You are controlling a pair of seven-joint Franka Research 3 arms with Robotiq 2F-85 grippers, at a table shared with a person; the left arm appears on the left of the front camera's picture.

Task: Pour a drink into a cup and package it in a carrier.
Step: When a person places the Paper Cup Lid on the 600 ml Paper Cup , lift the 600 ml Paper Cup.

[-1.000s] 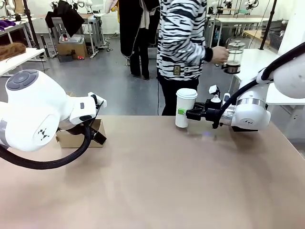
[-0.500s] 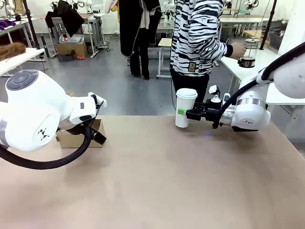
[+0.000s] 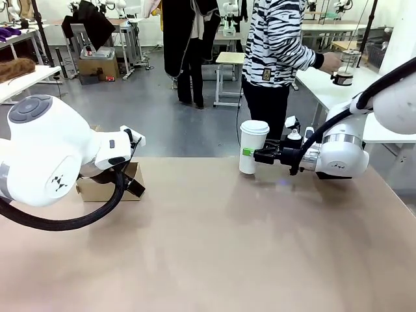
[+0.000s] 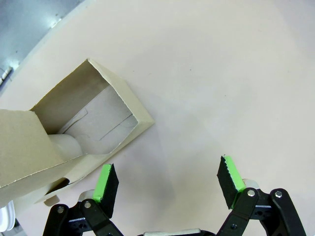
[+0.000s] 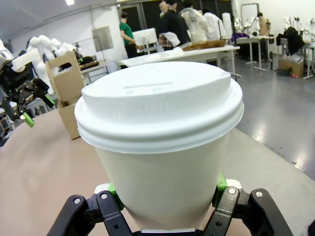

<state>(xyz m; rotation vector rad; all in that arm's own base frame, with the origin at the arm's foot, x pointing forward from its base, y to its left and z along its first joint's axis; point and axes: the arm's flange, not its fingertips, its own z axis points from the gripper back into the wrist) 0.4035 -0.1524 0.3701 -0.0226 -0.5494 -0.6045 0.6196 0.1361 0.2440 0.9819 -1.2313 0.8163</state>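
At table's far edge, right tool: clamped on cup, held upright against spills.
Left tool: spread apart beside carrier.

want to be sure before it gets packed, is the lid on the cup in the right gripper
On. The white lid sits flat over the whole rim of the cup, which is upright between the right gripper's pads.

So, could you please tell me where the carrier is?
In the front view, the carrier sits at the left of the table, partly hidden behind the left arm.
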